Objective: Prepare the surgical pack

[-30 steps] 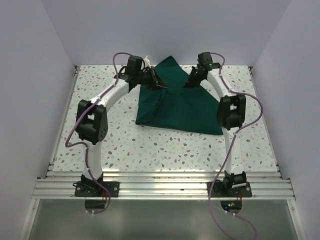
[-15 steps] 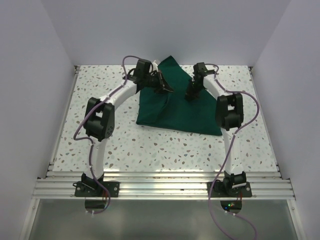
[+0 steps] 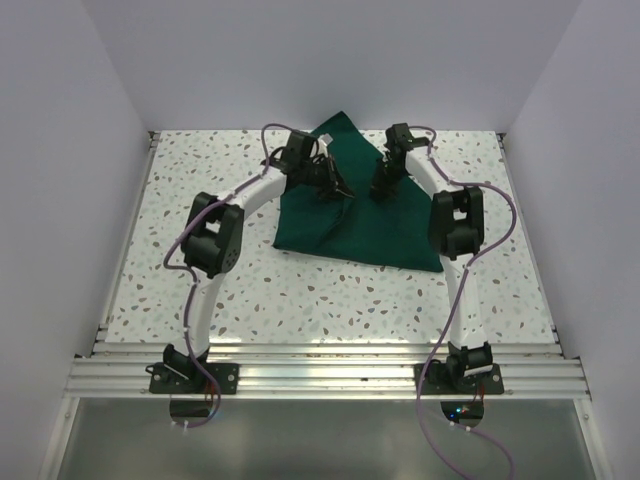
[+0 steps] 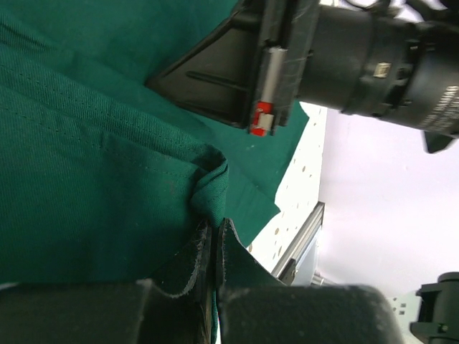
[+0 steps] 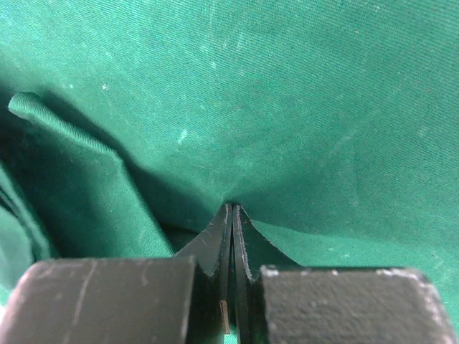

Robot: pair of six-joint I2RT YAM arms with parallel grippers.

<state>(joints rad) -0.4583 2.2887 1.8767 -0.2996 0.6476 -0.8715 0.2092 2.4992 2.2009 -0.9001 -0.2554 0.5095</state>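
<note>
**Both my tools, left tool [image 3: 338, 187] and right tool [image 3: 380, 188], clenched on the cloth [image 3: 375, 232]**

The dark green cloth lies on the far middle of the speckled table [image 3: 300, 290]. It is loosely folded, with one corner pointing at the back wall and its wide near edge running across between my two arms. I reach in over its far half from both sides, and my tools sit close together above it, just apart.

From my left wrist, the fingers [image 4: 202, 251] are pressed together with a small bunched fold of cloth pinched at their tips. A stitched hem runs across the fabric towards that fold. The black body of my right tool hangs just beyond, over the same cloth, and a strip of table shows past the cloth's edge.

From my right wrist, the fingers [image 5: 244, 236] are likewise shut tight. Their tips are buried in the cloth, which dips and creases around them, so I am gripping fabric there too. To the left, a loose flap with a rolled edge stands up from the sheet, with shadow beneath it.
</note>
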